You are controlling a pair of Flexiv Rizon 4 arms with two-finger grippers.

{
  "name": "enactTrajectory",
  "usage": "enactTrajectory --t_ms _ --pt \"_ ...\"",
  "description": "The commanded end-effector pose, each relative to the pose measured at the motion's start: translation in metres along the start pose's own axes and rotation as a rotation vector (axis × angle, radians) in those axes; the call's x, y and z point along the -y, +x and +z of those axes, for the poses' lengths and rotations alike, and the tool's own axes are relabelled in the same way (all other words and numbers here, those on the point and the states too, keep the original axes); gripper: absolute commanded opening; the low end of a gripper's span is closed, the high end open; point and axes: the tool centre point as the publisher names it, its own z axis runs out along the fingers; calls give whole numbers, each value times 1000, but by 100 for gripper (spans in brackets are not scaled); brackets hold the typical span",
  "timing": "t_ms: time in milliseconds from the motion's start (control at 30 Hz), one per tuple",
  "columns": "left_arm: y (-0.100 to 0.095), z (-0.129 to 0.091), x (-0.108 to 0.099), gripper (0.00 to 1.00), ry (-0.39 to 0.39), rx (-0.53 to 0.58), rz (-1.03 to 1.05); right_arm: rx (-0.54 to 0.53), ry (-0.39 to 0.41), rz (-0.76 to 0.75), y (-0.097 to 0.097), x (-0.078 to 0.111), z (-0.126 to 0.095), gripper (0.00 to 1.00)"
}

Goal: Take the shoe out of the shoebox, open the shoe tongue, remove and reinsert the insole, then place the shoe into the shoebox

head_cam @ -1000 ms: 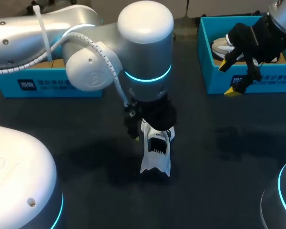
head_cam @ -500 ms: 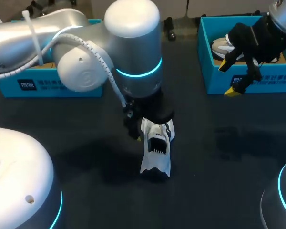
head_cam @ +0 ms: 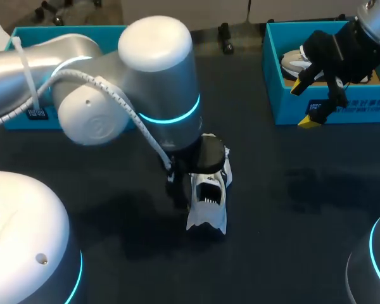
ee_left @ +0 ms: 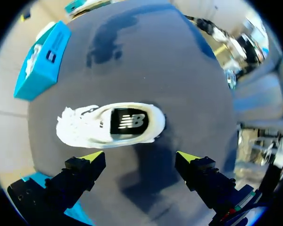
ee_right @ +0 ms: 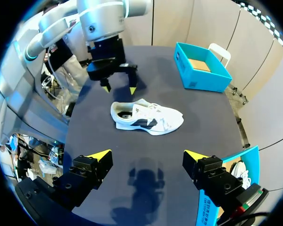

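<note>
A white shoe point(head_cam: 208, 197) with a black insole stands on the dark table near its middle. In the left wrist view the shoe point(ee_left: 111, 125) lies just ahead of my left gripper point(ee_left: 140, 157), which hangs above it, open, holding nothing. The right wrist view shows the shoe point(ee_right: 146, 117) upright on its sole, with my left gripper point(ee_right: 118, 88) over its heel side. My right gripper point(head_cam: 305, 103) is open and empty at the front wall of the blue shoebox point(head_cam: 342, 107) at the back right.
A second light shoe point(head_cam: 296, 63) lies inside the right shoebox. Another blue box point(head_cam: 19, 117) stands at the back left, with brown card on its floor point(ee_right: 198, 63). My left arm's big elbow point(head_cam: 155, 82) hangs over the table's middle.
My left arm has swung to the left and a little nearer, uncovering a bit of the shoe's toe. The shoe stays where it was. The right arm has not moved.
</note>
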Motion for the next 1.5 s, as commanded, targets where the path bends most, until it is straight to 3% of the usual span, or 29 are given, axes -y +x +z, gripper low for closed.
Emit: enactTrajectory --t_ms 33,600,867,1500 --pt "3 13 15 100 -5 -19 -51 -3 4 1 -2 -1 1 100" --pt "24 46 46 100 -40 -4 -48 -3 4 1 -2 -1 1 100" --pt "31 69 43 100 -87 -5 -81 -3 4 1 -2 -1 1 100" --pt "36 96 32 99 -136 -6 -109 -3 4 1 -2 -1 1 100"
